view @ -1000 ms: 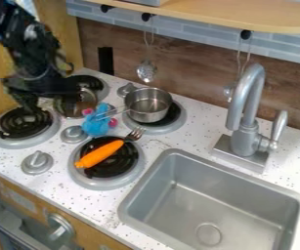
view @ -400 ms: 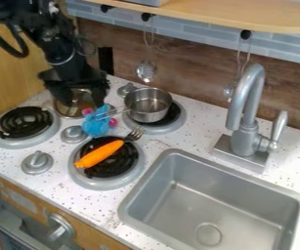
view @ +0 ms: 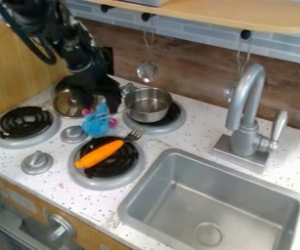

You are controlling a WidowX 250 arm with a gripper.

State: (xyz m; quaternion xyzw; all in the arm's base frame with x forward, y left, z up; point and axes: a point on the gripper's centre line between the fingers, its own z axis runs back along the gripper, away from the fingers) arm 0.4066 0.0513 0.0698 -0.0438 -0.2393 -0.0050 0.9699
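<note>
Above the blue toy [view: 95, 127], between lid [view: 63, 105] and pot [view: 147, 106]

My gripper [view: 102, 107] is wide, its two fingers apart, and I see nothing held. The blue toy, with pink parts, is on the stovetop [view: 53, 157], just below me. Across it goes the pot's thin handle [view: 115, 112], which stands in the way. The pot is close on one side, the metal-rimmed lid on the other. Nearer the camera, an orange carrot-like thing [view: 98, 154] lies on a burner [view: 126, 163], with fork tines [view: 136, 133] at its end.

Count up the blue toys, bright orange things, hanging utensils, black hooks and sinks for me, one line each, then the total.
Blue toy: 1
Bright orange thing: 1
Hanging utensils: 2
Black hooks: 3
Sink: 1
Total: 8
</note>
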